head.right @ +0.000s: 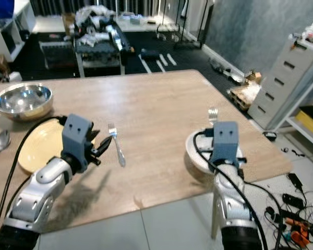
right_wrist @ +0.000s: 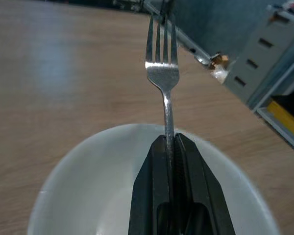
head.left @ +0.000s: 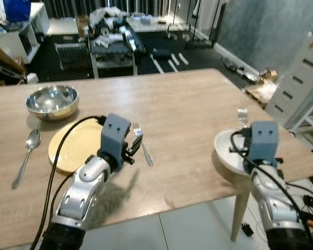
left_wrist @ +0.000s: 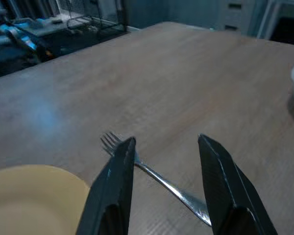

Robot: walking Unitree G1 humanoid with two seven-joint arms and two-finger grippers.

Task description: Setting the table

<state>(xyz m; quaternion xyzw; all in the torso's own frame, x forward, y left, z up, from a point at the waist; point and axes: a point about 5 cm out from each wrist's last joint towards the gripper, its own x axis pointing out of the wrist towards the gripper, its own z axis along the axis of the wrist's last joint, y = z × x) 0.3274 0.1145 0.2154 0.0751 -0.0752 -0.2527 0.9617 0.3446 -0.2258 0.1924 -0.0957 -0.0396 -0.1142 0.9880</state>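
Observation:
A yellow plate lies on the wooden table, with a fork flat on the wood just to its right. My left gripper hovers open right over that fork's handle. At the table's right edge sits a white bowl. Above it my right gripper is shut on a second fork, tines pointing up and away. A steel bowl rests beyond the plate and a spoon lies to the plate's left.
The table's near edge runs close under both arms, with tiled floor below. Grey drawers stand at the right. A cluttered rack and loose items fill the floor beyond the table's far edge.

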